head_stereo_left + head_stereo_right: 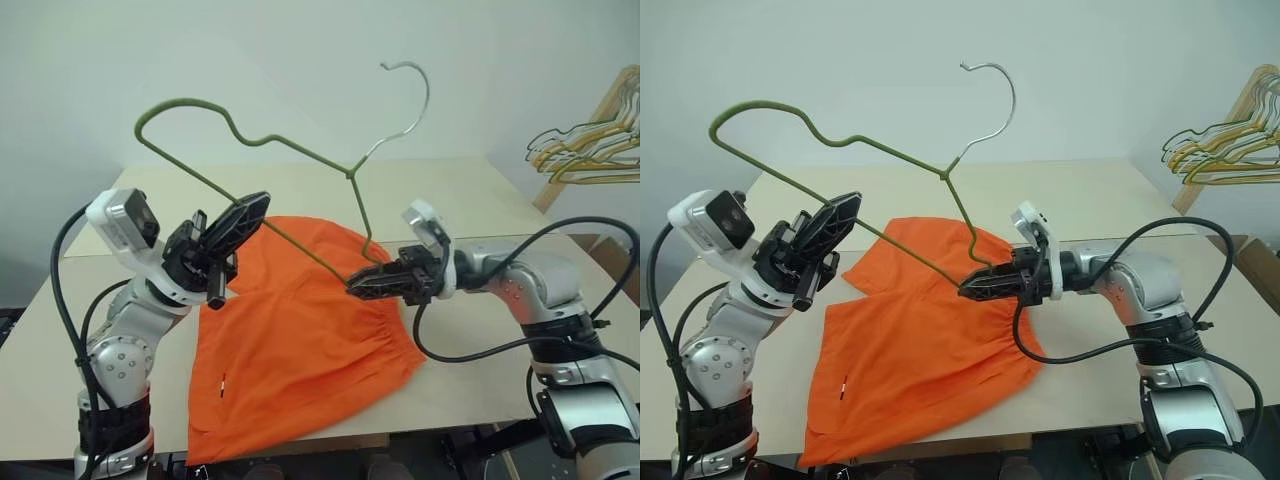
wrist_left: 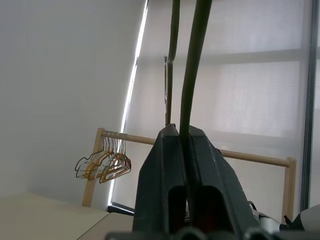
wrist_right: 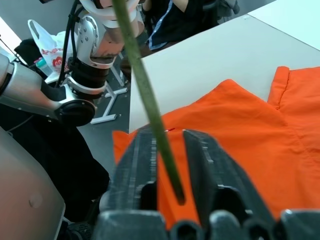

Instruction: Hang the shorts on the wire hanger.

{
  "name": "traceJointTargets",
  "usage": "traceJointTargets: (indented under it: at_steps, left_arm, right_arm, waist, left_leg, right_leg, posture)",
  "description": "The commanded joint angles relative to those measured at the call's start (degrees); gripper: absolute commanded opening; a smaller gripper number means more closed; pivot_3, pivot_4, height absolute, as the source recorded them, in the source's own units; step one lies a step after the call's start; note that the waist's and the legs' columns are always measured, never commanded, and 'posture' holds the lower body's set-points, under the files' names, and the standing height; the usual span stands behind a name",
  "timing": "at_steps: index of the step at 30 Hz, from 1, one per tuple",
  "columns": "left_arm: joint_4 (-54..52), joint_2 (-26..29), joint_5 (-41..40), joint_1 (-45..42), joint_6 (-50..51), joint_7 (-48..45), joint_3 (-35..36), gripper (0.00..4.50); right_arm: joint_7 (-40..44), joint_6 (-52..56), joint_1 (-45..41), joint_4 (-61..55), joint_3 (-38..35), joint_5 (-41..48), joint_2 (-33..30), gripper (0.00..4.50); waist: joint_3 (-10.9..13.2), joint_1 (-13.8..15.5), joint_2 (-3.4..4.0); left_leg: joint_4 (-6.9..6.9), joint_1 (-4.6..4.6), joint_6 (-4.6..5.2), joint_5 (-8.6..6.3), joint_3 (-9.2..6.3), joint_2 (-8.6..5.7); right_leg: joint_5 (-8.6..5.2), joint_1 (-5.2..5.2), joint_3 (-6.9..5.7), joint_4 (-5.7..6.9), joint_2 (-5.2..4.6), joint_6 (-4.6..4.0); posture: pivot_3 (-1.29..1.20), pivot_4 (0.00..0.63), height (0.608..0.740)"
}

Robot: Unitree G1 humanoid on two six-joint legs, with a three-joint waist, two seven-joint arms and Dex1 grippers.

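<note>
The wire hanger (image 1: 290, 150) is held up in the air above the table (image 1: 470, 200), tilted, with its hook (image 1: 408, 95) at the top and pointing away from the robot. The left gripper (image 1: 243, 215) is closed on one straight side of the wire; in the left wrist view the two fingers (image 2: 155, 185) are seen pressed together with the thin green wire (image 2: 192, 75) coming out between them. The rounded shoulder of the hanger rises above and behind this gripper.

The right gripper (image 1: 358, 284) is placed at the lower corner of the hanger, with its tips directed toward the left gripper. In the right wrist view the wire (image 3: 150, 105) passes between the two fingers (image 3: 137, 165), and a narrow gap is seen on each side of it, so the fingers are around the wire but a firm grip cannot be confirmed.

The shorts (image 1: 290, 340) are spread flat on the table, under both grippers and mostly between them. The gathered waistband (image 1: 395, 325) lies just under the right gripper, and the legs reach toward the left side of the table, below the left gripper. The shorts are not held by either gripper.

A wooden rack with other hangers (image 1: 590, 145) stands well apart, beyond the right arm.
</note>
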Motion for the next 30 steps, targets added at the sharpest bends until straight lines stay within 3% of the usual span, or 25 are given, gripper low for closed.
traceJointTargets:
  at_steps: [1, 5, 10, 14, 18, 23, 30]
  left_arm:
    - [-0.7, -0.2, -1.3, -0.6, -0.9, -2.1, 0.4, 0.26]
    - [0.2, 0.5, 1.3, 0.4, 0.0, -1.2, -1.3, 1.34]
    - [2.0, 4.9, 11.7, 4.3, 1.0, -2.9, -7.4, 3.0]
    - [1.5, 9.5, 20.6, 8.4, -0.4, -5.9, -12.6, 4.34]
    - [-0.6, 13.3, 32.2, 10.5, -5.2, -5.5, -17.0, 4.43]
    - [-3.9, 17.6, 38.0, 10.2, -7.2, -7.7, -18.6, 4.43]
    - [-2.1, 19.3, 38.5, 8.3, -7.3, -11.1, -18.9, 4.43]
  right_arm:
    - [-0.5, 0.0, -1.0, -1.3, -2.0, 0.8, -0.1, 0.0]
    - [-0.7, -0.9, -0.3, -2.2, -3.0, 1.5, 0.5, 0.0]
    - [-3.6, 1.6, 0.7, -3.1, -7.5, 5.5, 1.4, 0.0]
    - [-7.1, 7.3, 4.0, -4.3, -12.4, 8.7, -2.3, 0.0]
    - [-6.7, 14.9, 12.1, -5.5, -17.5, 12.3, -11.4, 0.0]
    - [-7.2, 20.0, 23.5, -4.3, -23.2, 12.6, -20.6, 0.0]
    - [1.1, 21.7, 34.4, 2.6, -17.7, 9.0, -32.8, 0.0]
  waist:
    - [0.0, 0.0, 0.0]
    - [0.0, 0.0, -0.01]
    - [0.0, 0.0, -0.01]
    - [0.0, 0.1, 0.01]
    - [0.1, 1.0, 0.03]
    - [0.1, 1.2, 0.11]
    - [0.2, -0.2, 0.14]
  left_leg:
    - [0.0, 0.0, 0.0, 0.0, -0.01, 0.01]
    - [0.0, -0.02, 0.0, 0.0, -0.01, 0.0]
    - [-0.01, -0.03, 0.0, 0.0, 0.03, -0.01]
    - [-0.04, -0.04, 0.01, 0.0, 0.07, -0.01]
    - [-0.03, -0.1, 0.05, -0.03, 0.08, -0.02]
    - [-0.04, -0.07, 0.08, -0.04, 0.16, 0.02]
    - [0.0, 0.04, 0.24, -0.13, 0.31, 0.04]
  right_leg:
    - [0.0, -0.02, 0.0, 0.01, 0.01, 0.0]
    - [0.0, -0.01, 0.0, -0.01, -0.01, 0.01]
    - [0.0, -0.02, 0.0, 0.0, 0.0, 0.01]
    - [0.0, -0.03, 0.0, -0.01, 0.02, 0.0]
    - [0.0, -0.03, -0.07, -0.09, -0.01, 0.0]
    - [-0.02, 0.0, -0.03, -0.08, 0.02, -0.03]
    - [-0.06, 0.21, 0.08, -0.1, 0.04, 0.03]
  posture:
    - [0.03, 0.0, 0.74]
    - [0.03, 0.0, 0.74]
    - [0.02, 0.0, 0.74]
    - [0.02, 0.0, 0.74]
    - [0.0, 0.0, 0.74]
    - [-0.03, 0.0, 0.74]
    - [-0.07, 0.0, 0.74]
